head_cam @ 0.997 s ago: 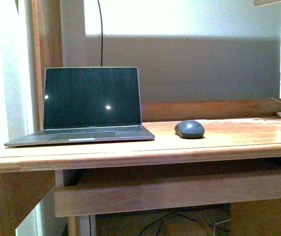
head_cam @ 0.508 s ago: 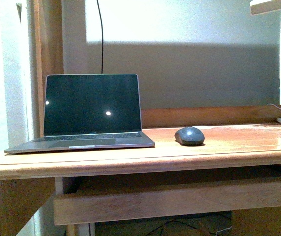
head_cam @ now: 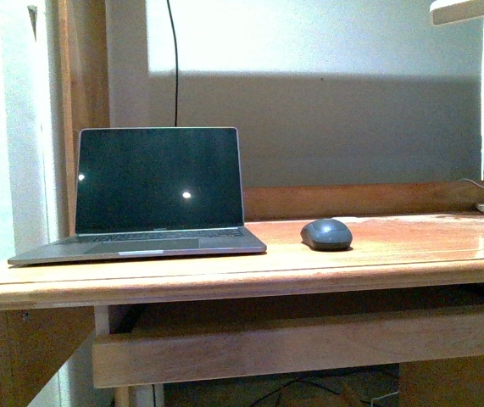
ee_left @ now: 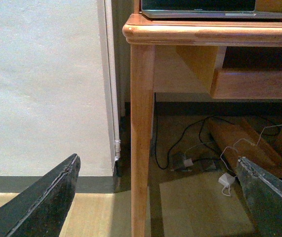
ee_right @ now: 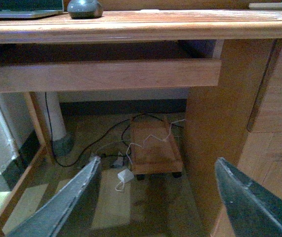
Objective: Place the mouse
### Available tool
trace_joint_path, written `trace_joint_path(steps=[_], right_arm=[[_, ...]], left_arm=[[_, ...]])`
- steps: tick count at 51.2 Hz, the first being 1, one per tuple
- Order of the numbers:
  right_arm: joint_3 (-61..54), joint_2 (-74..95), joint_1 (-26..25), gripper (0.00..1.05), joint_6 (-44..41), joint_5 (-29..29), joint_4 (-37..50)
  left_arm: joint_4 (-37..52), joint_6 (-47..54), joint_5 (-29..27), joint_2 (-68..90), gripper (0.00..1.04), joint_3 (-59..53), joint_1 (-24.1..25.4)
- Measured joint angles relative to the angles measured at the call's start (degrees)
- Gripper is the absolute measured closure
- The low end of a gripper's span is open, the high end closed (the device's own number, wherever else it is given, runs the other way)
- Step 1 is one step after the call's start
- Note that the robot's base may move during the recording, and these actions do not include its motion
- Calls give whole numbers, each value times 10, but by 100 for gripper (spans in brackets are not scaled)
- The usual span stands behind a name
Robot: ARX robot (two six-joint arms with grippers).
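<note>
1. While both my arms are hanging low in front of the wooden desk (head_cam: 250, 275), the small dark grey rounded mouse (head_cam: 326, 234) is sitting on the desk top, just right of the open grey laptop (head_cam: 152, 193) and apart from it.
2. Nothing of mine is touching the mouse; neither arm is showing in the front view.
3. My left gripper (ee_left: 158, 197) is spread wide and carrying nothing, with its dark fingers (ee_left: 42, 202) framing the desk leg (ee_left: 142, 138) and the floor below.
4. Left wrist view is also showing the laptop's front edge on the desk corner, a white wall panel (ee_left: 42, 84), and tangled cables (ee_left: 195, 148) on the floor.
5. My right gripper (ee_right: 155, 202) is likewise splayed apart and grasping nothing, with its fingers (ee_right: 66, 207) pointing under the desk.
6. Right wrist view is catching the mouse (ee_right: 84, 8) at the desk's top edge beside the laptop corner, plus a wooden drawer front (ee_right: 101, 74) beneath the top.
7. A small low wooden trolley (ee_right: 155, 148) is sitting on the floor under the desk, with a white adapter (ee_right: 125, 177) and cords near it.
8. Laptop screen is showing black with a small light reflection; a black cable (head_cam: 175, 59) is running up the wall behind it.
</note>
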Motion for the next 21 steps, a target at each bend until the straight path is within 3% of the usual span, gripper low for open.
trace_joint_path(steps=[7, 21], right_arm=[[0, 0, 0, 6, 0, 0, 0], [0, 0, 0, 7, 0, 0, 0]], left_arm=[[0, 0, 0, 0, 8, 0, 0], [0, 0, 0, 0, 8, 0, 0]])
